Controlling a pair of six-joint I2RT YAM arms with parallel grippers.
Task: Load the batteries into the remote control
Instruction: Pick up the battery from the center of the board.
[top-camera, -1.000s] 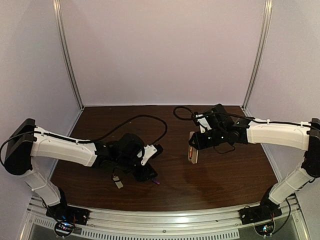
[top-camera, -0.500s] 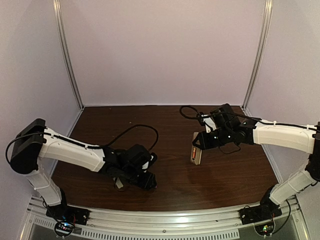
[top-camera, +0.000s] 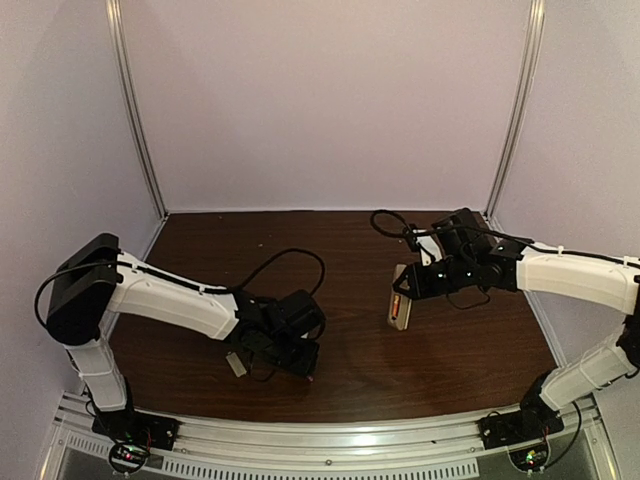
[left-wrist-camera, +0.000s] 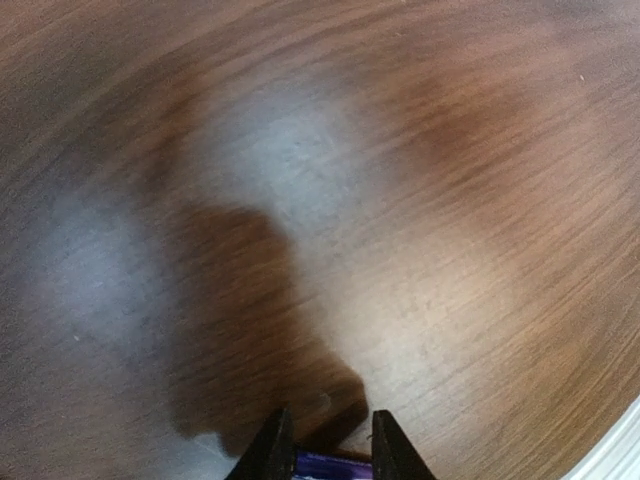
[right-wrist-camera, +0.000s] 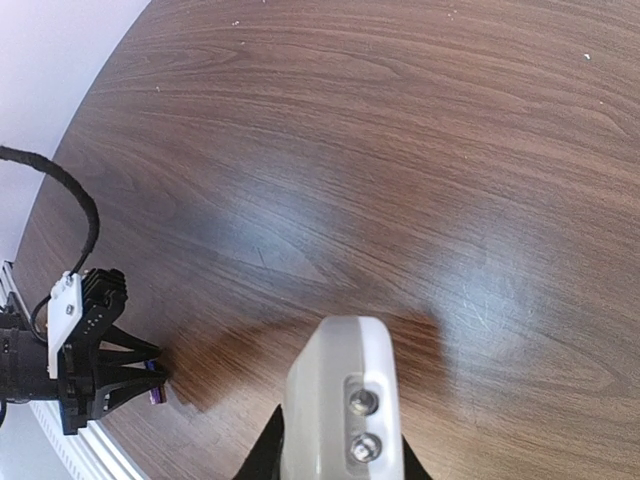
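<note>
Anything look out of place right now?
Nothing spilled or damaged. The small grey cover lies loose on the table beside the left arm, off the remote control, which the right gripper holds by one end, battery bay exposed.

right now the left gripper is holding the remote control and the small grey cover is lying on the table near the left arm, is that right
Not quite. The right gripper holds the remote control; the right wrist view shows the handset clamped between its fingers. The rest stands: the small grey cover lies on the table near the left arm.
</note>
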